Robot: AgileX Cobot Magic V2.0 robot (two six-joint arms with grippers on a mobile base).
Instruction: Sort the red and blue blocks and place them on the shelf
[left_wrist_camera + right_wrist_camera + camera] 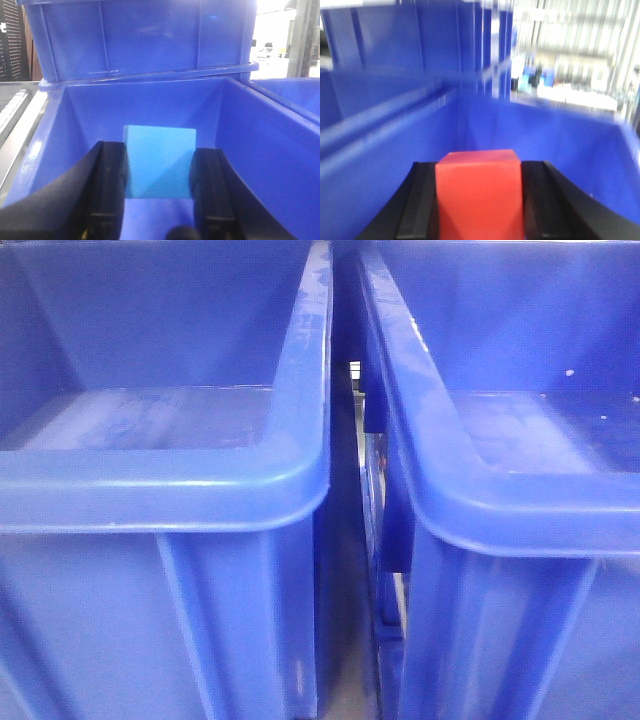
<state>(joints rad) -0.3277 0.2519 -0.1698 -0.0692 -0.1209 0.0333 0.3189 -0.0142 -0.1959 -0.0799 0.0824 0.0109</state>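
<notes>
Front view: you see two big open blue plastic bins side by side, the left bin (pixel 160 490) and the right bin (pixel 520 520), their rounded rims parted by a narrow gap (pixel 352 400). Left wrist view: you see a ribbed blue bin wall (pixel 150 40) rising behind an open bin, and a black perforated panel (pixel 10 45) at far left.

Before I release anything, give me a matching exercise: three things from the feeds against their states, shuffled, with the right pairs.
Things
1. left hand
2. right hand
3. blue bins

States
A. side by side, with a narrow gap between them
B. shut on the red block
C. shut on the blue block

Pairs: 1-C, 2-B, 3-A
</notes>
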